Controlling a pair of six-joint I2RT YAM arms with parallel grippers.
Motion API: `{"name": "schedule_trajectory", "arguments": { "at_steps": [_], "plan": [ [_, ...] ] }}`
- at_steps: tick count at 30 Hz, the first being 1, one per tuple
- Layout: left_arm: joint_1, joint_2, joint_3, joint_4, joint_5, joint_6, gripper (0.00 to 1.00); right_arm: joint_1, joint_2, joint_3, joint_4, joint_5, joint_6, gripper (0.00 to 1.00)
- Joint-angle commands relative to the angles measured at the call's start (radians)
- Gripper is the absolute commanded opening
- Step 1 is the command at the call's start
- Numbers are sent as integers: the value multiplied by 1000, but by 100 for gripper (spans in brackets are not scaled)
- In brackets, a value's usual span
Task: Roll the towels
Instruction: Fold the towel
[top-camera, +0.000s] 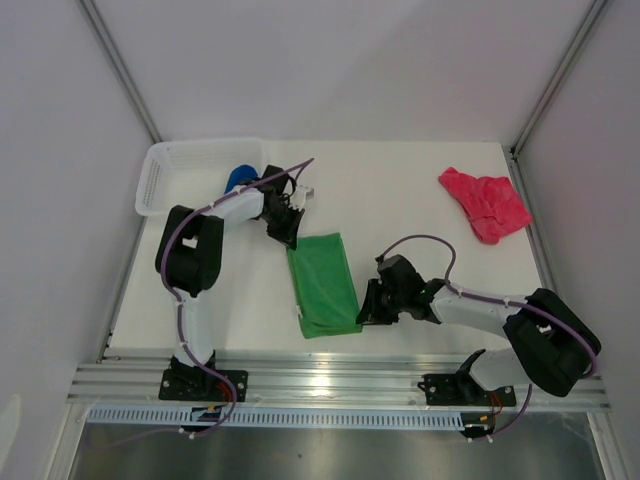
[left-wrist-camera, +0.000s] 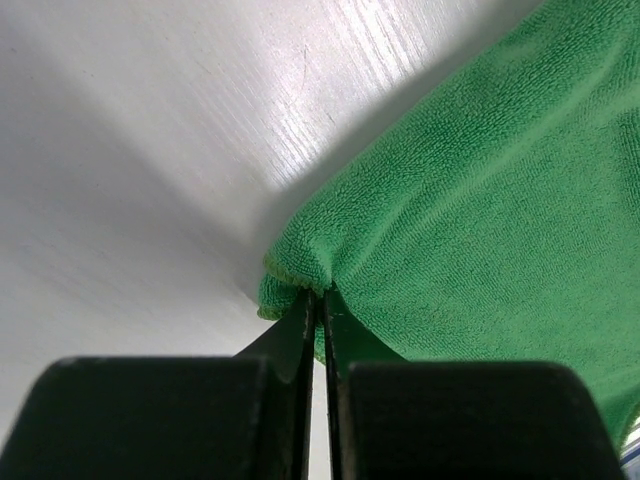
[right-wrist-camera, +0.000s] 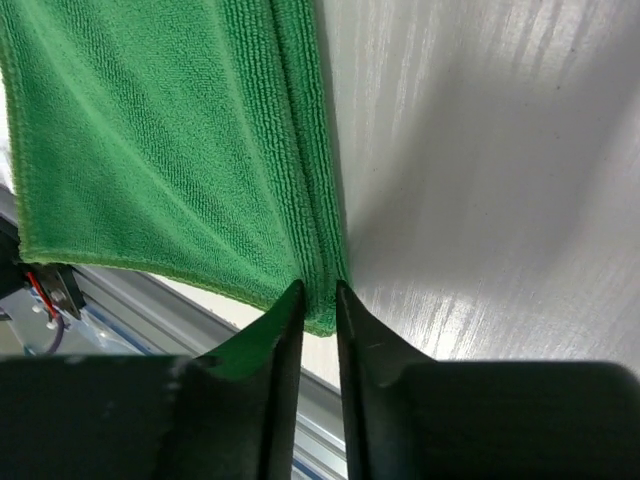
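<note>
white table (top-camera: 400, 190) | on it: green towel (top-camera: 325, 285), pink towel (top-camera: 485, 203), mesh basket (top-camera: 150, 188)

Crowds in just behind left gripper (top-camera: 290, 238): white basket (top-camera: 160, 185) and blue towel (top-camera: 240, 178). Opens wide beyond right gripper (top-camera: 363, 312): bare table (top-camera: 400, 200), pink towel (top-camera: 485, 203) well apart.

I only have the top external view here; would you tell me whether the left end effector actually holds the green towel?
Observer: Yes; the left wrist view shows the left end effector shut on a corner of the green towel.
Operator: And the right one?
Observer: The right end effector straddles the towel's folded edge at its near corner; a firm pinch I cannot confirm.
Operator: Is that edge a single layer?
Observer: No, several stacked layers show there.
</note>
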Motion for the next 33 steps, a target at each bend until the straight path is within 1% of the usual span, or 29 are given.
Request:
{"name": "schedule_trajectory", "arguments": {
  "at_steps": [1,2,3,4,5,7,9,12,15,16,18,19,20,23,24,25,27,28,29,30,31,32,33],
  "plan": [
    [21,-61,-4,-2,11,3,6,7,-11,24,-56,29,-26,30],
    [21,-64,-7,-9,19,4,8,9,-10,48,-96,37,-35,35],
    [21,-65,-10,-11,20,9,10,9,-13,59,-114,58,-40,36],
    [21,-70,-14,-11,22,9,15,10,-16,64,-130,64,-43,38],
    [21,-71,-17,-13,23,9,18,12,-21,69,-139,66,-43,39],
    [21,-82,-17,-14,20,12,23,10,-28,66,-134,61,-38,41],
    [21,-90,-16,-19,7,20,25,10,-22,47,-101,49,-29,41],
    [21,-97,-7,-28,-10,35,31,12,22,21,-35,6,-17,40],
    [23,-107,3,-43,-26,49,33,12,76,19,1,-26,-21,34],
    [23,-113,3,-46,-29,52,33,12,94,23,2,-34,-26,24],
    [24,-122,1,-57,-33,61,34,7,104,29,-2,-47,-43,13],
    [26,-134,0,-63,-30,63,34,3,105,39,-22,-47,-53,5],
    [27,-140,1,-69,-29,66,35,-8,104,44,-36,-47,-67,1],
    [33,-176,3,-97,-10,72,36,-100,90,73,-97,-47,-147,0],
    [35,-186,3,-102,-9,73,36,-172,91,85,-110,-44,-179,0],
    [36,-197,1,-106,-10,76,36,-213,96,101,-133,-37,-254,0],
    [41,-225,1,-114,-10,79,36,-292,160,202,-162,-18,-338,0],
    [42,-234,-3,-115,-10,79,36,-353,197,255,-188,9,-434,0],
    [44,-242,-8,-114,-10,79,36,-378,241,386,-202,21,-484,0],
    [49,-255,-17,-114,-10,79,36,-398,353,468,-220,38,-529,0],
    [52,-263,-20,-112,-10,79,36,-416,419,560,-267,70,-620,2],
    [55,-269,-28,-112,-10,79,36,-421,487,660,-297,84,-664,5],
    [56,-278,-34,-112,-12,79,36,-421,630,878,-330,107,-703,11]
  ]
}}
